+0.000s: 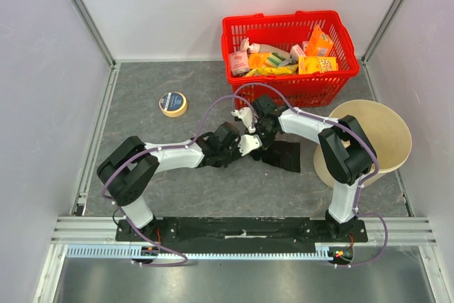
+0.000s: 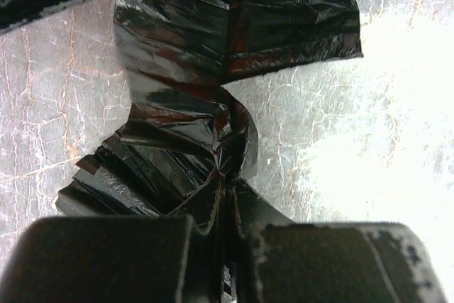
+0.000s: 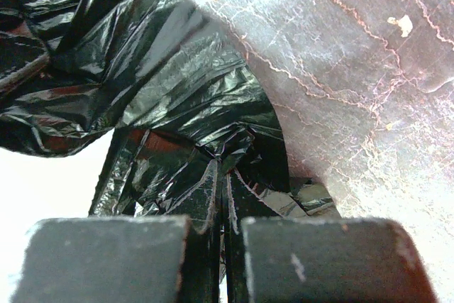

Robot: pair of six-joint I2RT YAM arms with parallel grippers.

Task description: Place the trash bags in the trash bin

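Black trash bags (image 1: 282, 154) lie crumpled on the grey table just left of the beige trash bin (image 1: 386, 133). My left gripper (image 1: 245, 143) meets them from the left and is shut on a pinched fold of black plastic (image 2: 213, 154). My right gripper (image 1: 261, 133) reaches in from the right and is shut on another fold of the bags (image 3: 177, 83). In both wrist views the fingertips (image 2: 227, 193) (image 3: 225, 168) sit tight together with plastic bunched at the tips. The two grippers stand close together over the bags' left end.
A red plastic basket (image 1: 241, 30) with packaged goods stands at the back, right behind the grippers. A roll of tape (image 1: 173, 103) lies at the back left. Grey walls and metal rails bound the table on three sides.
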